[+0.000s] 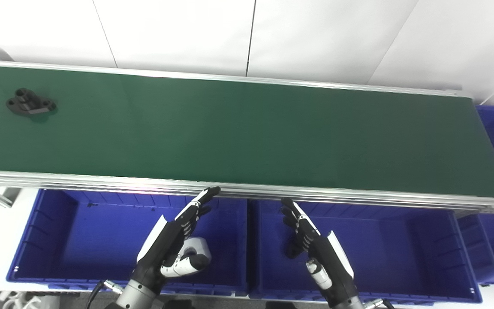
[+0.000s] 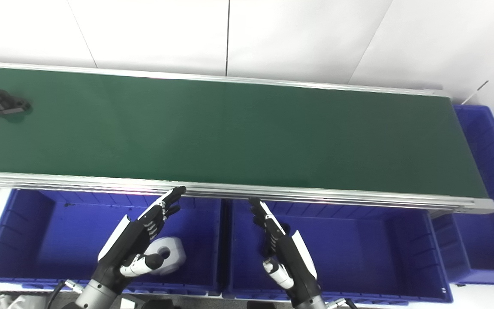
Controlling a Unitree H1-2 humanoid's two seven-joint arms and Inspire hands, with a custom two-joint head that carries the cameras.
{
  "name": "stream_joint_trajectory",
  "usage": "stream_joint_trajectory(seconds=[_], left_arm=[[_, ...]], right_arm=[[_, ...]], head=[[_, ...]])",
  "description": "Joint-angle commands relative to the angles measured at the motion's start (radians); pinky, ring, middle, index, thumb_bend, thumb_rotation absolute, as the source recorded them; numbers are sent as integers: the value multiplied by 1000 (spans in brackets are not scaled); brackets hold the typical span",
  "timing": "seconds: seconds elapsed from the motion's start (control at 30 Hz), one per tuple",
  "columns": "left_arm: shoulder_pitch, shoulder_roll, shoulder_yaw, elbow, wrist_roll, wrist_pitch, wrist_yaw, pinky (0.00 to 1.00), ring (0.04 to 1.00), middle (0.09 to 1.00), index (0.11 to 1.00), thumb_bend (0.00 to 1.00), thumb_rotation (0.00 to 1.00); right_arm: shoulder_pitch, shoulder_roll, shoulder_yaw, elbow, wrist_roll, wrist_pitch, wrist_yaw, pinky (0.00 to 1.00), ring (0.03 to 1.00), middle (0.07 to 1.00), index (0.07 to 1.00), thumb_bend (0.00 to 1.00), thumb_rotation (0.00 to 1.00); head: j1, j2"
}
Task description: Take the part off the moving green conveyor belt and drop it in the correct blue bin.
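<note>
Black part (image 1: 30, 103) lies at the far-left end of the green conveyor belt (image 1: 247, 133), long axis roughly along the belt. Left hand (image 1: 172, 240) is nearer (still well apart); right hand (image 1: 315, 246) farther. Both empty, fingers extended and apart, hovering above the blue bins (image 1: 49, 240) by the belt's near edge.
</note>
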Motion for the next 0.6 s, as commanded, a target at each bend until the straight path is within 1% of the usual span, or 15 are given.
stream_joint_trajectory(seconds=[0.0,0.17,0.3,0.57], left_arm=[[-2,2,-2,-26,-14,-20,-2,949,990,985,915,980,768],[-2,1,-2,-25,-9,-24,0,939,986,983,916,977,770],[-1,4,-3,-32,-7,-10,-3,960,998,990,918,981,771],[-5,3,-4,-26,-13,-22,-4,941,986,984,917,979,763]], right_arm=[[4,2,-1,-25,6,-61,-6,933,959,991,951,953,988],[4,2,-2,-26,2,-61,-8,935,960,992,951,952,988],[5,2,-1,-27,5,-61,-7,931,959,990,948,945,983],[5,0,-2,-30,8,-60,-3,942,965,990,950,950,982]], head=[[1,0],[1,0],[-3,3],[-2,11]])
